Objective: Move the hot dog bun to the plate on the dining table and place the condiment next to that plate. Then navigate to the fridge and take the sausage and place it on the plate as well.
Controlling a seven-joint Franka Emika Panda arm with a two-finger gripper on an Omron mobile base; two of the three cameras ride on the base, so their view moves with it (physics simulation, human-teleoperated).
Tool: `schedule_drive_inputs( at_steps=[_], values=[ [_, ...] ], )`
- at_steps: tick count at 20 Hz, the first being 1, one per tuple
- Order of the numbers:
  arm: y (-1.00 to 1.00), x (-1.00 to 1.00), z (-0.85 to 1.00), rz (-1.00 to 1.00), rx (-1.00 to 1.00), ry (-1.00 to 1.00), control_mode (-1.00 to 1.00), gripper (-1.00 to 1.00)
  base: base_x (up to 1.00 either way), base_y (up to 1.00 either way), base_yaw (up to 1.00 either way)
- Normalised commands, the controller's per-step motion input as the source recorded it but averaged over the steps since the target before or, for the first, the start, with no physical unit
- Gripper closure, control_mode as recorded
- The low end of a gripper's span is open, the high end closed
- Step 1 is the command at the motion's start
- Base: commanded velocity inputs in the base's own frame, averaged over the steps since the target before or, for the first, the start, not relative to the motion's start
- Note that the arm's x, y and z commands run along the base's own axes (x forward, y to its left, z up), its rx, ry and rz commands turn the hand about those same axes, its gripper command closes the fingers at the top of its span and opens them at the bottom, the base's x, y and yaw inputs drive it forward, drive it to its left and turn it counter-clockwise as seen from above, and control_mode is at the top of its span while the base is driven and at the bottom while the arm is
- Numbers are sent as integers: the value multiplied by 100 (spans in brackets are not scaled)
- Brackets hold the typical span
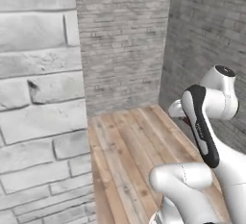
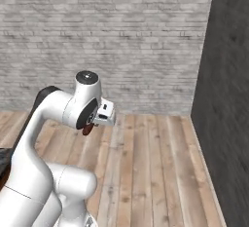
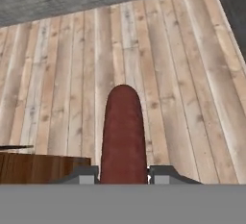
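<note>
Sausage: a dark reddish-brown sausage [image 3: 123, 131] sticks straight out ahead of the hand camera, its rounded tip over the floor planks. In the right base view a small dark red bit of it [image 2: 88, 129] hangs just under the wrist.
Gripper: the gripper [image 3: 123, 174] has its two grey fingertips [image 3: 82, 175] pressed against either side of the sausage, so the claw is clamped on it near its rear end. Most of its length pokes forward, unsupported.
Why held this way: gripping it across its thin width lets the fingers bear on both flanks; the long free end should let it be laid flat on a plate without the fingers touching the dish. That is my reading, not something shown.
Arm: folded close over the base, wrist tucked in and held high above the wooden floor [image 2: 155, 167], a compact pose suited to driving with a load.
Surroundings: pale brick wall [image 2: 121, 41] ahead, a dark wall [image 2: 228, 99] to the right, and a near brick pier [image 1: 38, 98] on the left.
Lower left of hand view: a brown wooden edge [image 3: 43, 168] with a thin dark slab [image 3: 14, 147] above it, possibly part of the dining table; too little shows to be sure.
Stage: judged from the grip, the sausage is being carried, with the plate still to be reached.
Risk: the long overhang could tilt or slip if the base jolts.
</note>
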Motion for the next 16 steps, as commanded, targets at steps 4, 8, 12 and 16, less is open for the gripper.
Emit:
schedule_drive_inputs(
  at_steps=[4, 8, 12, 16],
  values=[
    [0, 0, 0, 0, 0, 0, 100, 100, 100, -11, 7],
    [0, 0, 0, 0, 0, 0, 100, 100, 100, -16, 14],
    [0, 0, 0, 0, 0, 0, 100, 100, 100, -26, 43],
    [0, 0, 0, 0, 0, 0, 100, 100, 100, -28, 52]
  ],
)
